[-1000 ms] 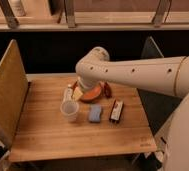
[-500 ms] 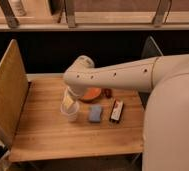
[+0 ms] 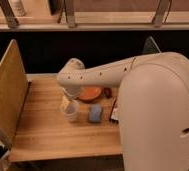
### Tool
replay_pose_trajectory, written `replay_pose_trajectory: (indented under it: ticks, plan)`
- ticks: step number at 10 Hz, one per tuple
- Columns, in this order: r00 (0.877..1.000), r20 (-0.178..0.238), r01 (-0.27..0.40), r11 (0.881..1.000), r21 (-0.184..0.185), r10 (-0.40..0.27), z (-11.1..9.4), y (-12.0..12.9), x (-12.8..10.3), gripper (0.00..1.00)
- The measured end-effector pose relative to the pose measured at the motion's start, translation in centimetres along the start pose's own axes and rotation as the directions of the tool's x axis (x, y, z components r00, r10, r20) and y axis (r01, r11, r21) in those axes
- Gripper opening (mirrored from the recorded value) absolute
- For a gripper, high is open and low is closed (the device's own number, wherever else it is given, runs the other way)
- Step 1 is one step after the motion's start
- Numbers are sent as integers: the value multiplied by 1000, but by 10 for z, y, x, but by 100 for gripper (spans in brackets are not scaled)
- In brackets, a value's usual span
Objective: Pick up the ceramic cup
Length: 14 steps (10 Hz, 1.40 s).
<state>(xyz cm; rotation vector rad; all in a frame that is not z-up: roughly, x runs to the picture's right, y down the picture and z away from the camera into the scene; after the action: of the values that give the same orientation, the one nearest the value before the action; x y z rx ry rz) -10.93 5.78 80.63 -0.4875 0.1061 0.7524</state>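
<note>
Claw (image 3: 67, 103) down at the cup (image 3: 72, 114), left of centre on the counter (image 3: 43, 135).

The white arm (image 3: 158, 110) fills the right half of the frame and reaches left, its rounded wrist just above and left of centre. The claw hangs below that wrist, against the cup's upper left side and overlapping its rim. I cannot tell whether the claw is apart, together or clamped on the cup. The cup stands upright on the wooden counter. A blue block (image 3: 95, 113) lies just right of it. An orange bowl (image 3: 91, 93) sits above and right of the cup, partly under the arm, with a small dark thing (image 3: 108, 92) just right of the bowl. A tan panel (image 3: 5, 97) stands along the counter's left edge. A white bottle (image 3: 19, 6) shows on the ledge at the upper left.
</note>
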Motion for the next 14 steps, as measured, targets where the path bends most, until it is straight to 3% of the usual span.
replay_pose_trajectory:
  ticks: [3,5,6,8,10,13,14]
  plan:
    - [998,-22,-51,999,17,52,20,-20,-9,80]
    - [994,-69,-79,997,17,80,39,-28,2,79]
    - [991,-97,-93,996,16,94,47,-31,10,75]
    - [986,-120,-116,993,15,117,55,-40,17,53]
    - [985,-113,-131,991,16,132,49,-46,15,35]
    - [990,-59,-127,992,-4,126,21,-40,6,4]
    - [991,-39,-126,992,-14,125,11,-38,6,0]
